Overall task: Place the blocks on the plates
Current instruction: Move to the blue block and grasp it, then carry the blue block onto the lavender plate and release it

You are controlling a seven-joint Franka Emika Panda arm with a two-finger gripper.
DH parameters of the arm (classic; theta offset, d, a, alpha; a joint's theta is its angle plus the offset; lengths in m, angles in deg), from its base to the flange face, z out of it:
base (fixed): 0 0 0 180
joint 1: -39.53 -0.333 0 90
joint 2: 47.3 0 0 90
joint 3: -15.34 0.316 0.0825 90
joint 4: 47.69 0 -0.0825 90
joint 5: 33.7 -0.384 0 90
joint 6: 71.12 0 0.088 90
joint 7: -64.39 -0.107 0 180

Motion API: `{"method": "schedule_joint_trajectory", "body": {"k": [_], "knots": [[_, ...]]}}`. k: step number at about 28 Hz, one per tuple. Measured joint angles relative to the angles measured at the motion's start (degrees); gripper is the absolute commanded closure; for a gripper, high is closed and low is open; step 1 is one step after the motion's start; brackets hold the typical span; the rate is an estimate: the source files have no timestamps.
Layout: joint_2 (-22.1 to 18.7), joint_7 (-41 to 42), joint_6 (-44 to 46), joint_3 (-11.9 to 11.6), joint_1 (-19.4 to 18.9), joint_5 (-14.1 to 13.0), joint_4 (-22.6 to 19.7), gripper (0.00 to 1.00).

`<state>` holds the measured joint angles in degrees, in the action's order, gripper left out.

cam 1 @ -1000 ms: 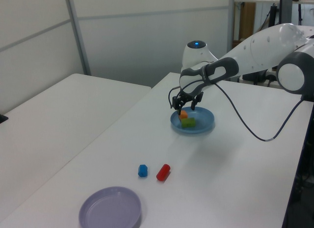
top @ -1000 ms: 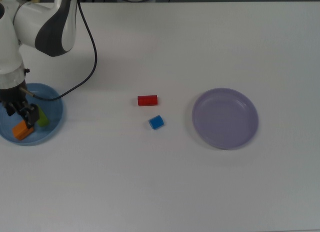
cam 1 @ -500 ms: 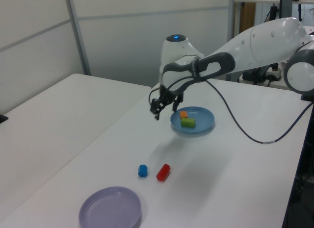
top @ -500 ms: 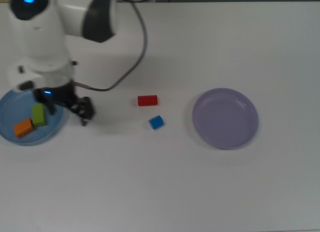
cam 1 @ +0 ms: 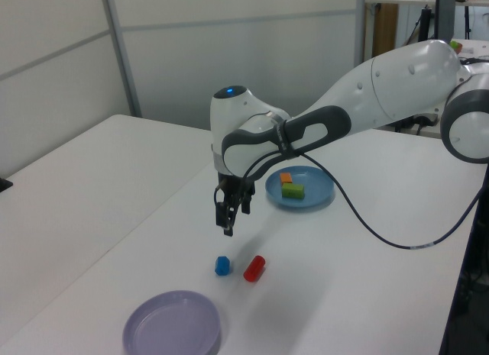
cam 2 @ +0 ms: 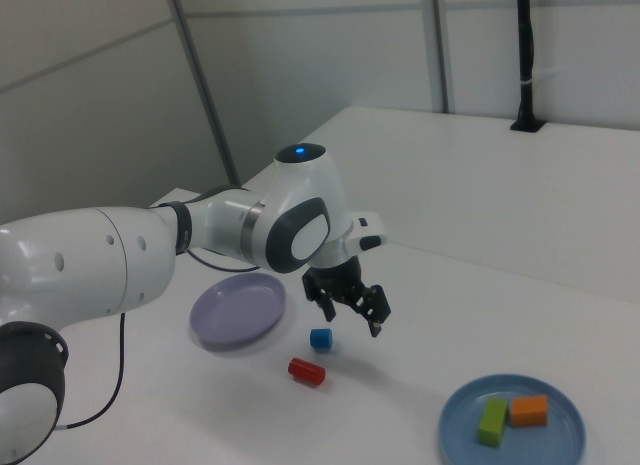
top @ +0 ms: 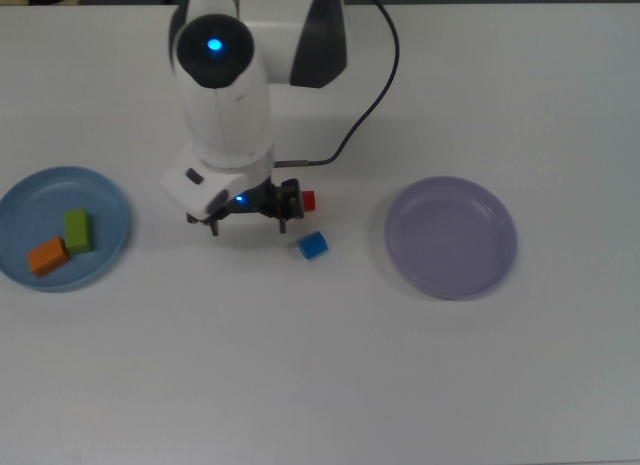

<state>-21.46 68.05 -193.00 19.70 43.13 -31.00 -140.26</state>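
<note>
Your gripper [cam 1: 229,217] hangs open and empty above the table [top: 300,385], with the red block [cam 2: 306,371] and blue cube [cam 2: 320,338] lying just below it.

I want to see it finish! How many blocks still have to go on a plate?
Two. The green block and orange block already sit on the blue plate. The gripper is empty and open, hanging above the table near the red block and blue cube. Those two lie on the table, and the purple plate has nothing on it.
</note>
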Motion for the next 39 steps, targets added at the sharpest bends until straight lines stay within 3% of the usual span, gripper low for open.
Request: {"method": "schedule_joint_trajectory", "body": {"k": [7,14,16,21,23,25,30,31,33,39], "knots": [[0.3,11.5,0.0,0.1,-2.6,0.0,-1.4,0.00],[2.4,14.2,0.0,0.2,-5.7,0.0,-1.6,0.00],[3.1,14.2,0.0,0.2,-6.8,0.0,-1.6,0.13],[4.2,13.1,-0.4,0.2,-7.6,0.0,-1.4,0.61],[4.4,12.8,-0.9,0.1,-7.5,0.0,-1.1,0.71],[4.5,12.7,-1.0,-0.1,-7.3,0.0,-0.8,0.78],[4.5,12.7,-1.0,-0.2,-6.5,0.0,-0.3,0.80],[4.5,12.7,-1.0,-0.2,-6.4,0.0,-0.2,0.89],[4.5,12.7,-1.2,-0.2,-6.3,0.0,-0.2,0.99],[4.5,12.7,-1.6,-0.2,-6.3,0.0,-0.1,1.00]]}}
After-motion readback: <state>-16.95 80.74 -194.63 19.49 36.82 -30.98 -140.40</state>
